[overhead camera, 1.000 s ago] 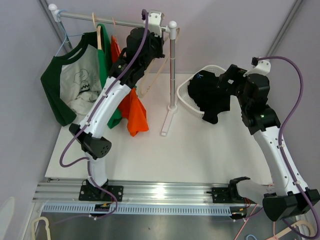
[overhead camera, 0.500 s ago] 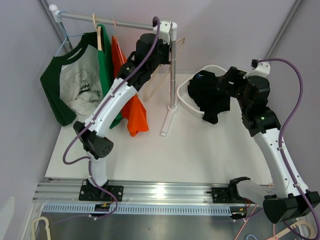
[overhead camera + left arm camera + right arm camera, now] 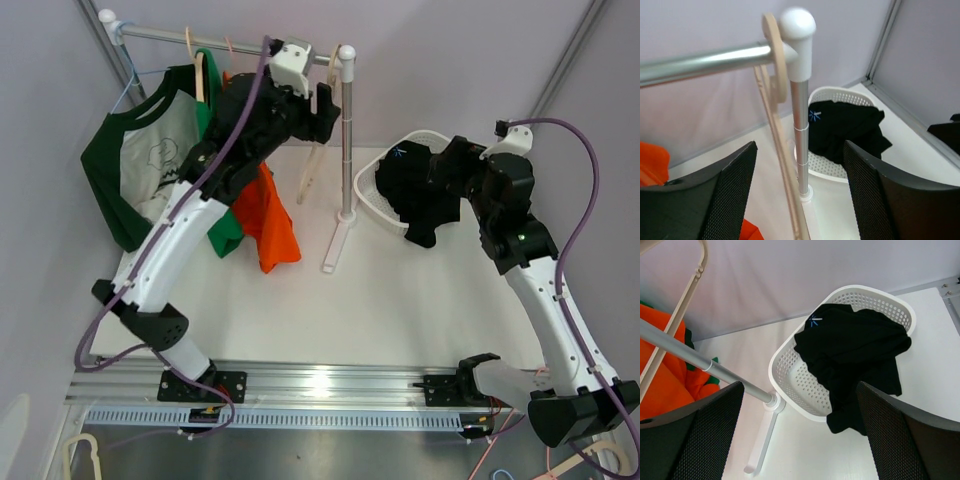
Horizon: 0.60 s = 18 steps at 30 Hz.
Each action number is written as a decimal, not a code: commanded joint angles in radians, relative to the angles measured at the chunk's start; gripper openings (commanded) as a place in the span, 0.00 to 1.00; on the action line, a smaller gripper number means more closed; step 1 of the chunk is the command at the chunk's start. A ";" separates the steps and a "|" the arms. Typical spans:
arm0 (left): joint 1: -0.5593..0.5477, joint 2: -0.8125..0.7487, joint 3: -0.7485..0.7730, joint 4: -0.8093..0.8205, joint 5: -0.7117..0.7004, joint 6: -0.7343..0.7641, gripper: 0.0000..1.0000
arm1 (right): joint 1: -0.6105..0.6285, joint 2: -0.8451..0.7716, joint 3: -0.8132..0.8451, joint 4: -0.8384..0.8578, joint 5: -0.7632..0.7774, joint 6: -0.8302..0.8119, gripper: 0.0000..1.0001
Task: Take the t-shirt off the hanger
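Note:
The black t-shirt (image 3: 415,190) (image 3: 850,345) (image 3: 840,127) lies bunched in the white basket (image 3: 365,195) (image 3: 790,385), one part drooping over its near rim. A bare wooden hanger (image 3: 310,170) (image 3: 774,85) hangs by its hook on the metal rail (image 3: 170,35), right beside the end post (image 3: 346,140). My left gripper (image 3: 325,100) (image 3: 800,150) is up at that rail end, open, its fingers wide on either side of the hanger's arm and apart from it. My right gripper (image 3: 450,165) (image 3: 800,390) hovers open above the basket, holding nothing.
An orange shirt (image 3: 270,215), a green shirt (image 3: 215,150) and a green-sleeved white shirt (image 3: 150,165) hang on the rail's left part. The rack's foot (image 3: 335,245) rests on the white table between the shirts and the basket. Purple walls close in behind.
My left gripper has opened and let go of the wooden hanger, which now hangs from the rail by the post. The left arm drew back from the rail. The right arm stayed put.

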 commanded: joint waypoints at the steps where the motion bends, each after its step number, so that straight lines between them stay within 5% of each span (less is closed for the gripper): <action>1: 0.004 -0.096 -0.001 0.010 -0.039 0.000 0.74 | 0.017 -0.008 -0.003 0.021 -0.012 0.016 0.99; 6: 0.049 -0.139 -0.036 -0.007 -0.307 -0.052 0.86 | 0.037 0.001 -0.003 0.014 -0.022 0.014 1.00; 10: 0.131 -0.099 0.020 -0.088 -0.369 -0.150 0.89 | 0.046 -0.005 0.000 0.000 -0.024 0.007 1.00; 18: 0.180 0.110 0.245 -0.202 -0.492 -0.105 0.73 | 0.048 -0.030 0.006 -0.022 -0.010 -0.007 1.00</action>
